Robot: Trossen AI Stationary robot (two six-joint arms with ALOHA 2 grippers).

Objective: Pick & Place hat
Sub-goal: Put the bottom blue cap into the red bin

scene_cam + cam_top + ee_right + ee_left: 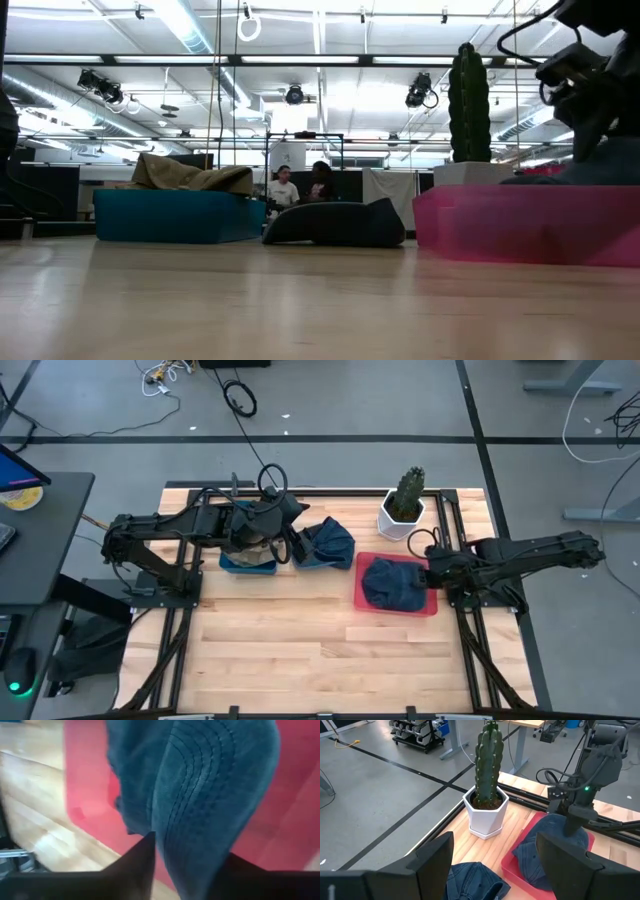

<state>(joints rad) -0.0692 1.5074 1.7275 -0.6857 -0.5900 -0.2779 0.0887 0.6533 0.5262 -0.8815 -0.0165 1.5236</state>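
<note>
The right gripper (pixel 428 575) stood at the rim of the red tray (pixel 432 607), over the brim side of a blue denim hat (pixel 392 584) lying inside that tray. In the right wrist view its two dark fingers (pixel 142 857) flanked the stitched brim, with the cloth filling the gap between them; whether they pressed or stood free of it could not be told. The step in hand appeared to be the placing of this hat in the tray, at or near release. The next move would call for the fingers to spread clear of the brim and lift straight off without dragging the cloth over the rim.

The left gripper (pixel 262 532) hovered above the space between the trays, jaws wide apart and empty, as its own wrist view showed. A second denim hat (pixel 325 543) lay on the table between the two trays.

The low view showed a tan cloth item (pixel 190 175) lying in the blue tray, mostly hidden from above by the left arm. The high view fixed the potted cactus (pixel 405 505) just beyond the red tray.
</note>
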